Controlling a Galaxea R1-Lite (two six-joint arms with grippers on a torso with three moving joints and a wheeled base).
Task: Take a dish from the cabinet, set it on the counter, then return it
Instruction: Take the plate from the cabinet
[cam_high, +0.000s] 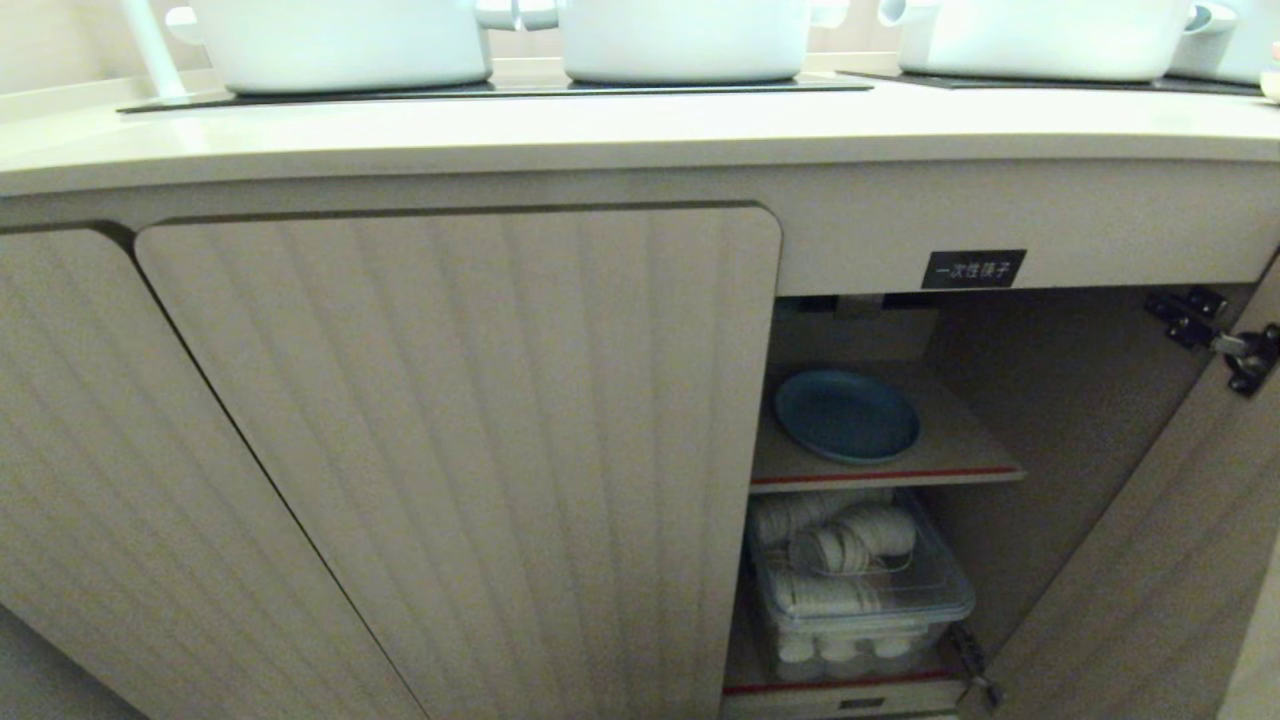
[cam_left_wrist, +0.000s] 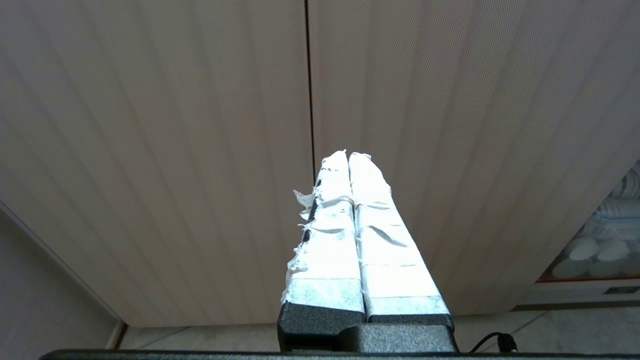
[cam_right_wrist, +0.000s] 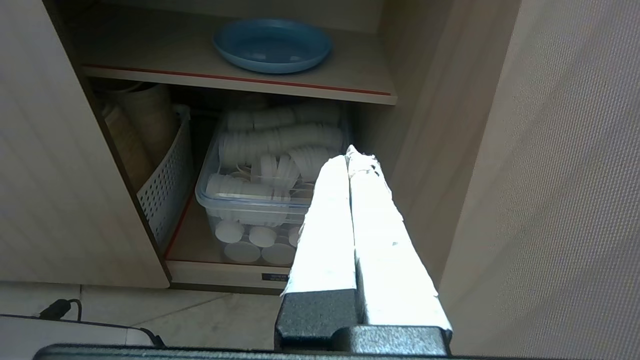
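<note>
Head view: one blue dish (cam_high: 846, 415) lies flat on the inner shelf (cam_high: 960, 455) of the cabinet (cam_high: 460, 450), whose right door (cam_high: 1170, 570) stands open and left door is closed. Below the shelf, one clear lidded box (cam_high: 860, 590) holds white cups. Four white pots (cam_high: 340, 40) stand on the tabletop (cam_high: 600, 135). One black label (cam_high: 973, 269) sits above the opening.

Left wrist view: left pincer (cam_left_wrist: 348, 155), fingers pressed together, empty, faces two closed ribbed doors.

Right wrist view: right pincer (cam_right_wrist: 348, 152), fingers pressed together, empty, points into the open compartment, well apart from the dish (cam_right_wrist: 272, 45); one perforated white basket (cam_right_wrist: 167, 185) stands beside the box (cam_right_wrist: 260, 210).
</note>
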